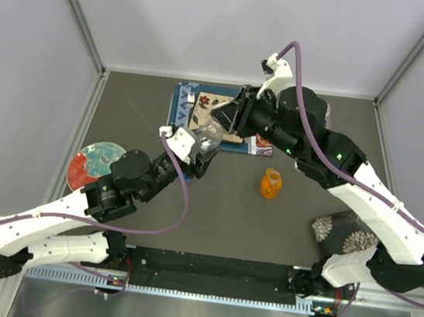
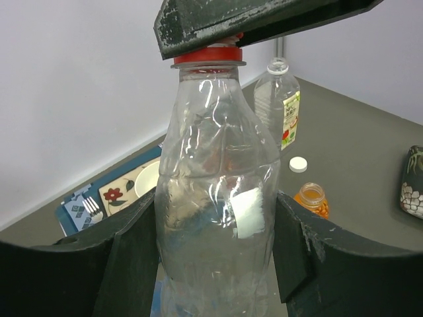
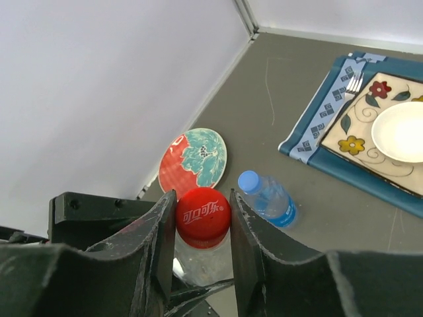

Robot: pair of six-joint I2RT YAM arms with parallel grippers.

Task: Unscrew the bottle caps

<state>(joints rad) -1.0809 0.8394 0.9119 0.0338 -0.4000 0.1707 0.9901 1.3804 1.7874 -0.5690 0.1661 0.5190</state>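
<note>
Right gripper (image 3: 201,223) pinches the red cap (image 3: 202,212) atop a clear bottle (image 2: 218,198), while the left gripper (image 2: 215,261) clamps the bottle's body from both sides. A white cap (image 2: 299,164) lies loose on open grey table (image 2: 357,145) beyond the bottle. A blue cap (image 3: 248,180) tops a small bottle (image 3: 272,203) standing well away from it.
</note>
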